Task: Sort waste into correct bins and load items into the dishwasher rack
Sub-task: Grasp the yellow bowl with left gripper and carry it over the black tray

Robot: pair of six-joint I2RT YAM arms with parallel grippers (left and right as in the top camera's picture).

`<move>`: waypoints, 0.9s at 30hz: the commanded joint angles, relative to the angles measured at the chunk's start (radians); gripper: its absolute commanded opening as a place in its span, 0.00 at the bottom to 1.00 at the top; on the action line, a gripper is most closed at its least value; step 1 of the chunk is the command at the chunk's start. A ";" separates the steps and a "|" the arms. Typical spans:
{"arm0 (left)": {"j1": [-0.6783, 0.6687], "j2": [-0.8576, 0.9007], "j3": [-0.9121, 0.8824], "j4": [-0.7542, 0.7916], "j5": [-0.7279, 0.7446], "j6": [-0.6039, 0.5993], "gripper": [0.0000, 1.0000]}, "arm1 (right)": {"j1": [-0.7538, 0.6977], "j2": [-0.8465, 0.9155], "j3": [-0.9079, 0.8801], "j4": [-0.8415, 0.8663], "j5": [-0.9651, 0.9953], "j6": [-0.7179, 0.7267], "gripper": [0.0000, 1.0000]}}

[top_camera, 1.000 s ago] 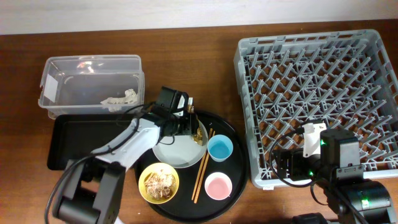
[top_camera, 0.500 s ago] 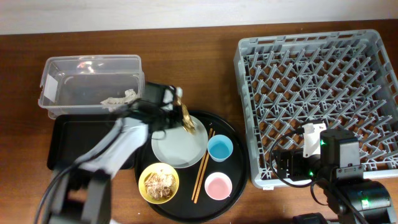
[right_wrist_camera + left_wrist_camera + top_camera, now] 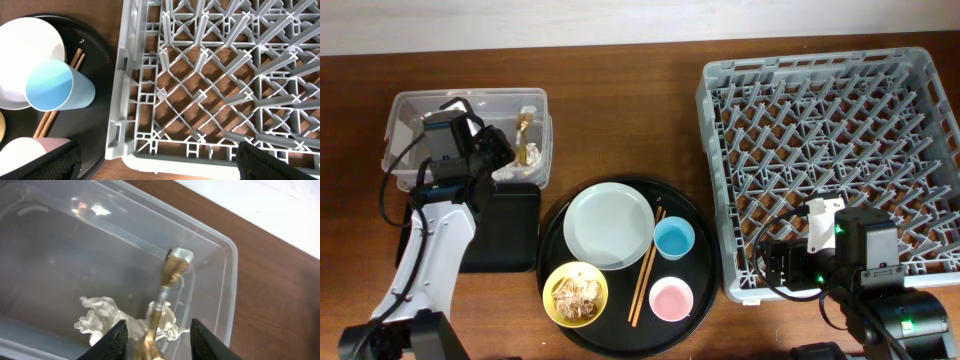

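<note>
**Wrapper let go over the clear tub, dropping in**

I have the left tool point(image 3: 157, 342) above the clear tub point(image 3: 470, 97), which sits at the far-left corner of the counter. Its two fingers are letting go of one end of the brown-gold wrapper point(image 3: 169, 277), and the rest of the twisted strip reaches out over the inside of the tub. A crumpled white tissue point(image 3: 102, 316) lies on the tub floor beneath it.

I judge the step in hand to be binning this wrapper. The next move calls for lifting away without catching the tub wall.

The shallow black tray point(image 3: 510, 235) lies just nearer than the tub, partly under my left arm. Toward the middle of the near edge, the round black tray point(image 3: 552, 222) carries:
- the grey plate point(image 3: 610, 225), bare
- the yellow bowl point(image 3: 547, 290), with brownish food scraps point(image 3: 575, 292) in it
- the blue cup point(image 3: 674, 238)
- the pink cup point(image 3: 671, 299)
- the chopsticks point(image 3: 645, 270), lying between the plate and the cups

The scraps are waste left to sort.

The dishwasher rack point(image 3: 820, 150) fills the right side of the counter and holds no dishes. The right tool point(image 3: 157, 167) waits at the rack's near-left corner, fingers spread wide with nothing between them.

I see nothing blocking the drop.
</note>
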 commanded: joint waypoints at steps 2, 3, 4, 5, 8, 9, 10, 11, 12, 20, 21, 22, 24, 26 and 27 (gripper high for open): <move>-0.042 -0.075 0.006 -0.153 0.123 0.075 0.39 | 0.003 -0.003 0.014 0.003 -0.006 0.011 0.99; -0.082 -0.095 0.006 -0.212 0.123 0.075 0.39 | 0.003 -0.003 0.014 0.003 -0.006 0.011 0.99; -0.121 -0.105 0.006 -0.264 0.123 0.075 0.39 | 0.003 -0.003 0.014 0.003 -0.006 0.011 0.99; -0.182 -0.111 0.006 -0.344 0.124 0.074 0.39 | 0.003 -0.003 0.014 0.003 -0.006 0.011 0.99; -0.408 -0.096 0.006 -0.623 0.122 0.074 0.40 | 0.003 -0.003 0.014 0.003 -0.006 0.011 0.99; -0.458 -0.090 0.006 -0.669 0.118 0.074 0.40 | 0.003 -0.003 0.014 0.003 -0.006 0.011 0.99; -0.508 -0.081 0.006 -0.711 0.117 0.074 0.40 | 0.003 -0.003 0.014 0.003 -0.006 0.011 0.99; -0.556 -0.070 0.006 -0.750 0.118 0.074 0.40 | 0.003 -0.003 0.014 0.003 -0.006 0.011 0.99; -0.610 -0.055 0.006 -0.791 0.118 0.074 0.40 | 0.003 -0.003 0.014 0.003 -0.006 0.011 0.99; -0.724 0.051 -0.017 -0.848 0.108 -0.040 0.40 | 0.003 -0.003 0.014 0.002 -0.006 0.011 0.99; -0.724 0.066 -0.026 -0.849 0.108 -0.041 0.40 | 0.003 -0.003 0.014 0.002 -0.006 0.011 0.99; -0.724 0.079 -0.033 -0.848 0.108 -0.045 0.40 | 0.003 -0.003 0.014 0.002 -0.006 0.011 0.99; -0.724 0.105 -0.051 -0.842 0.107 -0.052 0.40 | 0.003 -0.003 0.014 0.002 -0.006 0.011 0.99; -0.724 0.130 -0.065 -0.824 0.107 -0.051 0.39 | 0.003 -0.003 0.014 0.003 -0.006 0.011 0.99; -0.724 0.135 -0.065 -0.820 0.107 -0.051 0.39 | 0.003 -0.003 0.014 0.003 -0.006 0.011 0.99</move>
